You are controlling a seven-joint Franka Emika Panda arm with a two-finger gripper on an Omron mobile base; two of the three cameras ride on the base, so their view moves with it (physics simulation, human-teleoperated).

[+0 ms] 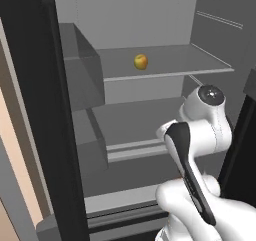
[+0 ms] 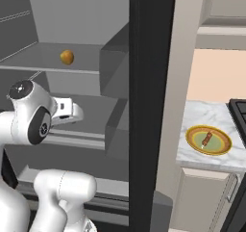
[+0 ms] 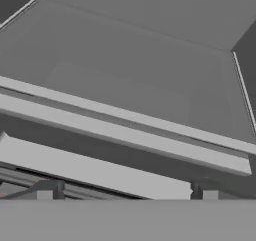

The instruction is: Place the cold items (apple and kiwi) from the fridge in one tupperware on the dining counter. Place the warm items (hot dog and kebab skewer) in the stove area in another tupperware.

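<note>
Fridge (image 1: 150, 110) open, arm reaching into it at mid-height. Gripper (image 3: 127, 192) seen in hand view: two dark fingertips (image 3: 50, 189) stand wide apart near bottom edge, nothing between them, touching nothing.

Ahead of the fingers: pale front lip of a lower fridge shelf (image 3: 125, 130), running across the view at a slant, w/ the grey shelf floor and back wall beyond it. That shelf floor looks bare in front of the tips. Closer in, just beyond the tips, another pale ledge strip.

Apple (image 1: 141, 61), yellow-green w/ a reddish patch, sits on upper shelf (image 1: 200, 65), well above the wrist and further back; upright, alone, apart from the side walls. Same apple in right base view at (image 2: 67, 57), up and behind the arm's elbow joint.

Dark fridge door edge (image 2: 151, 106) stands betw. fridge interior and kitchen counter. Off to the right, well apart from the fingers, on marble counter (image 2: 192, 151): yellow-green plate (image 2: 221, 147) w/ kebab skewer (image 2: 206, 140) lying across it. Stove edge (image 2: 239, 113) just beside the plate.
</note>
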